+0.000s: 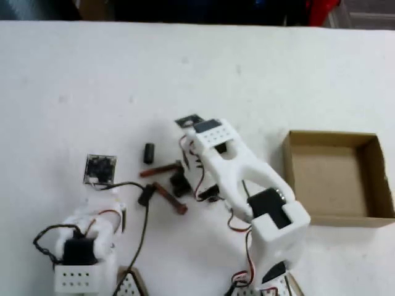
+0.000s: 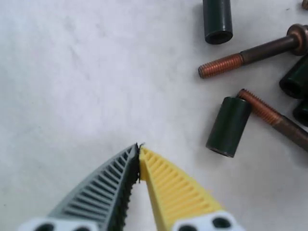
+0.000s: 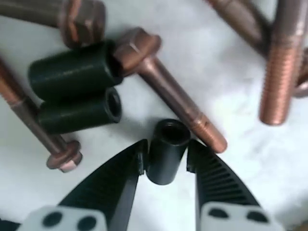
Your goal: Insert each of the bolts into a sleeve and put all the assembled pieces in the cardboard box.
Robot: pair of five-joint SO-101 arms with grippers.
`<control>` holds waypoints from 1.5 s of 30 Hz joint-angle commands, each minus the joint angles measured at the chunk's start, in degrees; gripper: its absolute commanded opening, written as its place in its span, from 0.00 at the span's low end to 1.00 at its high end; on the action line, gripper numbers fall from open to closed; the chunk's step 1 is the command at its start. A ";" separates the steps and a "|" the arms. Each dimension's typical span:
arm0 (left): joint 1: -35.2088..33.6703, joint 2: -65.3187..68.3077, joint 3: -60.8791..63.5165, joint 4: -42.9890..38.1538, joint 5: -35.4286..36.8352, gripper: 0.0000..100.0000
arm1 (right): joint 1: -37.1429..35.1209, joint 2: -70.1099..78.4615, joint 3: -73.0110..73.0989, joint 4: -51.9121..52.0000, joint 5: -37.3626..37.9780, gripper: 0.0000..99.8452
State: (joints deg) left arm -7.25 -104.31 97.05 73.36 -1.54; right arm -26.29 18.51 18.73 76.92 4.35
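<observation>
Sleeve sits between the right tool's parted jaws, amid loose bolts on the tabletop.
Closing may pinch the bolt touching it or squirt the round sleeve away; left tool is closed, cardboard box well apart.

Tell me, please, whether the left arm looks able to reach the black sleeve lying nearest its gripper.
Probably yes: bare table lies between the left gripper and that sleeve. The gripper is shut, so it must open first, and a bolt touches the sleeve's end with its threaded tip.
</observation>
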 commanded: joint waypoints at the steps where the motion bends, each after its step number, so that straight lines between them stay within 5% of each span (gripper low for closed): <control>1: -0.31 -0.31 -0.09 0.44 0.62 0.02 | 4.44 -0.40 -2.02 2.15 5.89 0.15; 14: -0.22 -0.31 -0.09 0.44 0.62 0.02 | 4.18 -0.40 -2.11 0.04 23.38 0.15; 29: -0.22 -0.31 -0.09 0.44 0.62 0.02 | 4.26 -3.12 -1.58 -6.64 21.54 0.14; 45: -0.22 -0.31 -0.09 0.44 0.62 0.02 | 4.18 -41.45 20.22 -10.15 21.45 0.14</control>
State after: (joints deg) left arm -7.25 -104.31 97.05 73.36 -1.54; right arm -22.51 -14.73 34.73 70.24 26.15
